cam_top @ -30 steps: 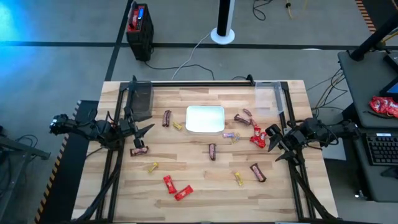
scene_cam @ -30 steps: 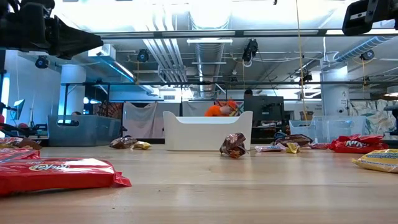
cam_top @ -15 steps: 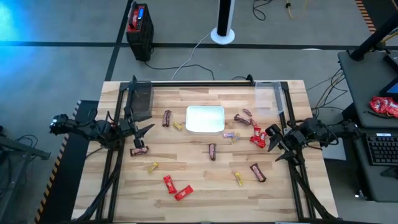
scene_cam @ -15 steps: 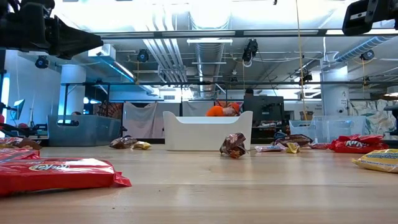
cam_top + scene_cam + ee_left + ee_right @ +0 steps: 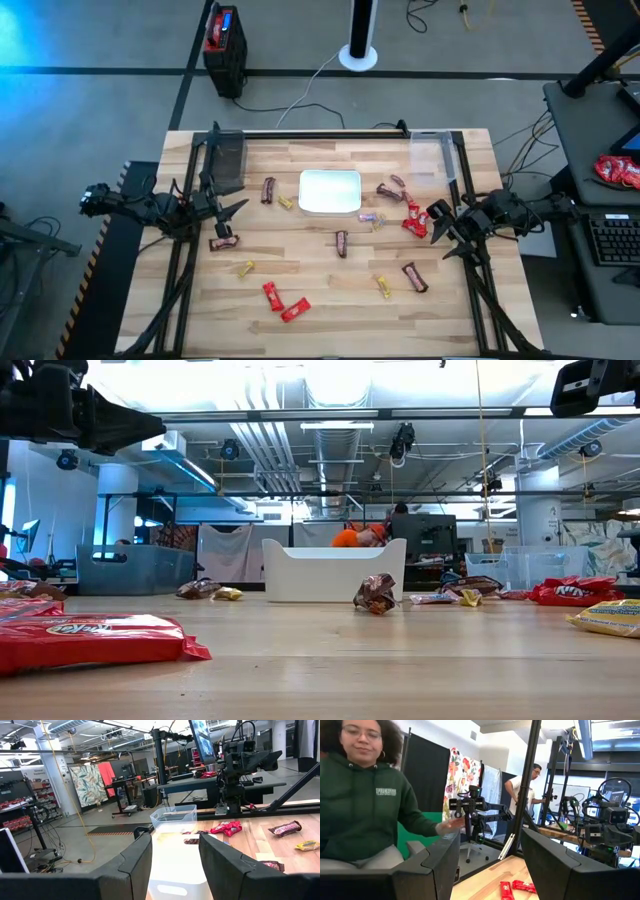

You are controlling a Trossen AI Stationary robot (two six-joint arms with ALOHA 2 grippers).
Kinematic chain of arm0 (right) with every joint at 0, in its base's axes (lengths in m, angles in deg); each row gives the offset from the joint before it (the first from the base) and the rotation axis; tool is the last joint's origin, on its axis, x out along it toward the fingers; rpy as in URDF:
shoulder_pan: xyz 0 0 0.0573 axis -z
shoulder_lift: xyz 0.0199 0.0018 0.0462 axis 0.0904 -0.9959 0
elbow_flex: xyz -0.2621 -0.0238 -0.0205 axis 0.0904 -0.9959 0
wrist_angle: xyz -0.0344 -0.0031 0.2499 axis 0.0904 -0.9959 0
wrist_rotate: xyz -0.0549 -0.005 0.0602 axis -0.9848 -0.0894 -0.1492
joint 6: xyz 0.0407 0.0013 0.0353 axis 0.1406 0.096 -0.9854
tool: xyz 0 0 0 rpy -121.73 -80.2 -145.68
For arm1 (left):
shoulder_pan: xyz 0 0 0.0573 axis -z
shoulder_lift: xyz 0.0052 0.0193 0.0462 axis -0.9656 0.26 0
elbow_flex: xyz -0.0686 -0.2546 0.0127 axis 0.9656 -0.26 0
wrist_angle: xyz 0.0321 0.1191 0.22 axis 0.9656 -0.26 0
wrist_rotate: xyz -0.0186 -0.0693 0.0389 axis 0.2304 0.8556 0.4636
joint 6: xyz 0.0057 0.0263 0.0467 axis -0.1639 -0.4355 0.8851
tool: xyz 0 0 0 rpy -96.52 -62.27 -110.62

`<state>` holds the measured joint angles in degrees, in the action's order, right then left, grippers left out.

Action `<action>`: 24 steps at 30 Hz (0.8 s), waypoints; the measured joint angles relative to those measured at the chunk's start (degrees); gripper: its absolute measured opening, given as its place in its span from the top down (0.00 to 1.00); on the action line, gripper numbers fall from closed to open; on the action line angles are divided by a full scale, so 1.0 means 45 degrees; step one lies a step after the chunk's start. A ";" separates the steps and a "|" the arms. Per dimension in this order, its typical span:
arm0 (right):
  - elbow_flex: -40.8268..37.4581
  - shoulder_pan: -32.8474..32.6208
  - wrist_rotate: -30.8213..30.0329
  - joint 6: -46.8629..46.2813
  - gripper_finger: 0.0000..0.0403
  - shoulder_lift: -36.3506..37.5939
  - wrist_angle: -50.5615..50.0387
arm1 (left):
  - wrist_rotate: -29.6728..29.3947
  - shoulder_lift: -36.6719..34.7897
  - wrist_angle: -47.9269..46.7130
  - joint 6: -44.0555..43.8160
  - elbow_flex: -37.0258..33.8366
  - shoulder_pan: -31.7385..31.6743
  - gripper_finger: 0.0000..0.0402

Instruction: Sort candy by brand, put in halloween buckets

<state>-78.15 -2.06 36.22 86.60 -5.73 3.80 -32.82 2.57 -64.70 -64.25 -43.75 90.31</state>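
The candy lies scattered on the wooden table: dark brown bars (image 5: 342,243), red wrappers (image 5: 283,302) and small yellow pieces (image 5: 245,268). A white tray (image 5: 330,192) stands at the table's middle. One clear tub (image 5: 225,160) is at the far left and another clear tub (image 5: 432,157) at the far right. My left gripper (image 5: 238,208) hovers open near the left edge, above the table, beside a brown bar (image 5: 224,242). My right gripper (image 5: 433,222) hovers open near the right edge, next to red wrappers (image 5: 413,217). Both wrist views show open, empty fingers: left gripper (image 5: 175,865), right gripper (image 5: 490,865).
A tall red-and-black device (image 5: 224,45) and a round white pole base (image 5: 358,55) stand on the floor beyond the far edge. A seated person in a green hoodie (image 5: 365,815) shows past the table's near edge. Bare wood lies along the near edge.
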 joint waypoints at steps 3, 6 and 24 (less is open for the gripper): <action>0.0000 0.0003 -0.0003 0.0000 0.50 0.0001 0.0001 | -0.0004 0.0003 0.0001 0.0053 0.0000 0.0000 0.63; 0.0000 0.0002 -0.0004 0.0000 0.50 0.0000 0.0000 | 0.0114 0.0004 0.0078 -0.1012 -0.0005 0.0000 0.63; 0.1283 0.0121 -0.3706 -0.2860 0.50 -0.1351 -0.0453 | 0.1501 0.0324 0.2571 -1.0113 -0.0005 0.0014 0.63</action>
<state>-72.37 -1.51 19.54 73.73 -11.81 1.76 -26.07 4.03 -53.13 -109.76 -43.78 90.37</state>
